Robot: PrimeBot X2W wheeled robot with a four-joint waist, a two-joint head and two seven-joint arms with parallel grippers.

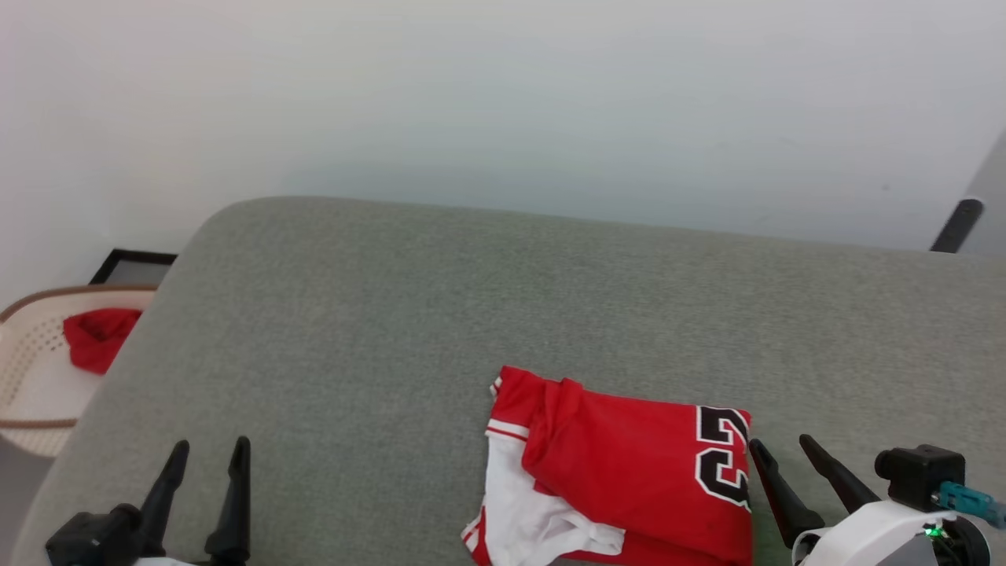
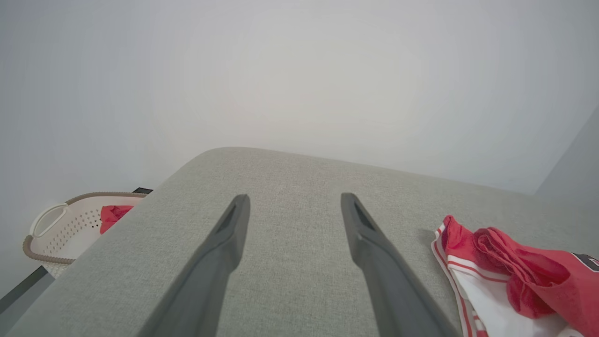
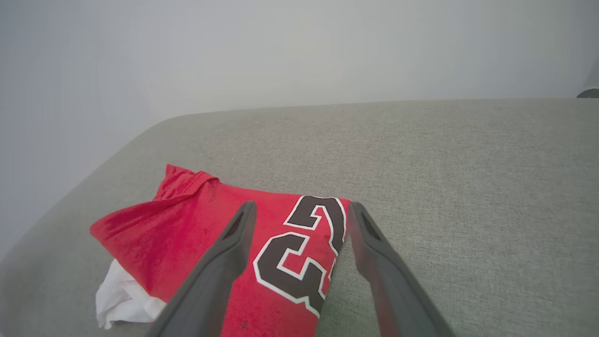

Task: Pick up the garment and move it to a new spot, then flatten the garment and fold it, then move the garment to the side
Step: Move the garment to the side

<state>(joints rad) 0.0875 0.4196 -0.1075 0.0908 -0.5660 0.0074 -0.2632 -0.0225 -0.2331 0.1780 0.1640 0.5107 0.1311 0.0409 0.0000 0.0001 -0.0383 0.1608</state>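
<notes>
So, end effectors first? (desk)

Left end effector point(image 1: 212, 444): released, fingers spread, nothing between them, over bare grey padded surface point(image 1: 354, 314), well apart from the work. Right end effector point(image 1: 780, 442): also released and empty, parked just beside the garment's right edge. On the right wrist view its fingers straddle that edge by the black-and-white number. I can't tell if a tip touches cloth. (me)

And the garment? (desk)

The garment point(image 1: 629, 472) lies at the near right of the surface as a compact red bundle, number panel on top. A white sleeve spills out at its lower left, and a ridge of red cloth bunches along the top layer. (me)

Progress? (desk)

My read: pick-up, flattening and folding are all still to come. It already sits off to my right, so the shift aside may be finished or still be left to do. I can't say which. The red scrap point(image 1: 98, 338) in the basket point(image 1: 23, 314) beyond the left edge isn't ours. (me)
</notes>
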